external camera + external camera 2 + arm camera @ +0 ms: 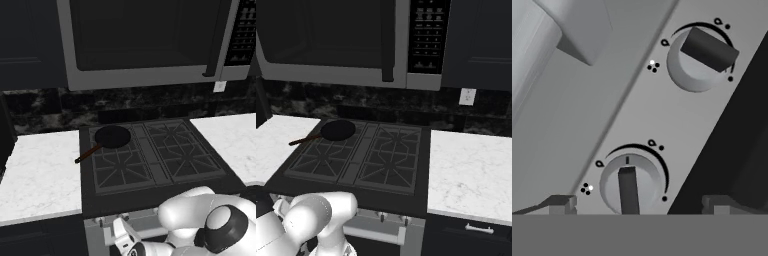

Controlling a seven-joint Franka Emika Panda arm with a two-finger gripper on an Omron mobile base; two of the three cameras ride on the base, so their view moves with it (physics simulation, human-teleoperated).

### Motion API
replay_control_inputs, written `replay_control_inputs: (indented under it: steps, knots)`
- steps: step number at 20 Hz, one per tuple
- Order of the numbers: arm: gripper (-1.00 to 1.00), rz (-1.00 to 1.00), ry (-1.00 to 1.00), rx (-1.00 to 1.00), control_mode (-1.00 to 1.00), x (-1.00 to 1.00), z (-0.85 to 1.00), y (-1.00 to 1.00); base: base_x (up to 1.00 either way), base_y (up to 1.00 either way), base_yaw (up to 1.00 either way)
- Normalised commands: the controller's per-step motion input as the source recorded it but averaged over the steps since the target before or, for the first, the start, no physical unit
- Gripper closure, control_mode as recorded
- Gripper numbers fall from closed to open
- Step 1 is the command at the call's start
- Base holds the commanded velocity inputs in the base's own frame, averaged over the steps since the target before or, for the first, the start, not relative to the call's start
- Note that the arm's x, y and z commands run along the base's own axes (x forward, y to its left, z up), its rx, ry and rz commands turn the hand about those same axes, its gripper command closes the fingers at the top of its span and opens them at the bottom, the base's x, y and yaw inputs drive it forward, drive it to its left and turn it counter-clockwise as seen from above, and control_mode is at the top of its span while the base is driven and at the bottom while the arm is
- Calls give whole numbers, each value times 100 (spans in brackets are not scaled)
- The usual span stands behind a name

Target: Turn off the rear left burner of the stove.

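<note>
Here we face a black stove (165,192) set between two white marble counters (40,175), with a dark veined backsplash (371,107) behind it and a big grey-framed microwave (150,40) hanging above. We count four grated burners on the cooktop. The rear left burner (102,131) lies up and beyond our hand, mostly covered by one dark frying pan (113,136) whose brown handle reaches out toward the left counter.

The right base view adds what the left one does not: a drawer handle (479,229) under the right counter.

The hand view brings us up close to the steel front panel (662,117), tilted in the picture. We count two knobs there. One knob (629,187) sits right ahead, between our two fingertips (559,204), its dark bar running straight away from us. The other knob (704,52) is farther along the panel, its bar turned at a slant. Part of the bar handle (547,30) crosses the far corner.

Our gripper (637,205) stands wide, a tip on either side of the near knob, apart from it
</note>
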Motion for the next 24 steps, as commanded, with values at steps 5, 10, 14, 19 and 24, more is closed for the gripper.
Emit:
replay_control_inputs:
  steps: [5,10,14,19,24]
  knots:
    - [-100,0,0,0,-100,2,-14,12,0,0,0]
    - [-100,0,0,0,-100,6,0,0,0,0,0]
    - [-100,0,0,0,-100,9,-11,0,0,0,0]
    - [-100,0,0,0,-100,29,-2,0,0,0,0]
    - [-100,0,0,0,-100,33,0,0,0,0,0]
